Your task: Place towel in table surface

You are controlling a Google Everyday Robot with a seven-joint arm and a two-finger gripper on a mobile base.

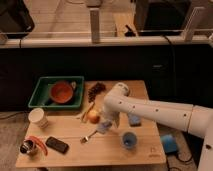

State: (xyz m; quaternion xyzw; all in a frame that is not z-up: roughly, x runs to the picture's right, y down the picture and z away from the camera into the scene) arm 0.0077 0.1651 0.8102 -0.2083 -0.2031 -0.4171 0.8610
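My gripper (106, 121) hangs at the end of the white arm (150, 110), which reaches in from the right over the middle of the wooden table (75, 156). A small pale blue-grey piece, apparently the towel (103, 128), sits right under the gripper and touches or nearly touches the table top. The arm hides the top of it. A blue folded pad (134, 120) lies just to the right of the gripper.
A green bin (40, 95) with a red bowl (62, 92) stands at the back left. Near the gripper are an apple (93, 116), a fork (89, 136) and a blue cup (129, 141). On the left are a white cup (37, 117), a black phone (56, 145), a red pepper (39, 144) and a metal cup (27, 147).
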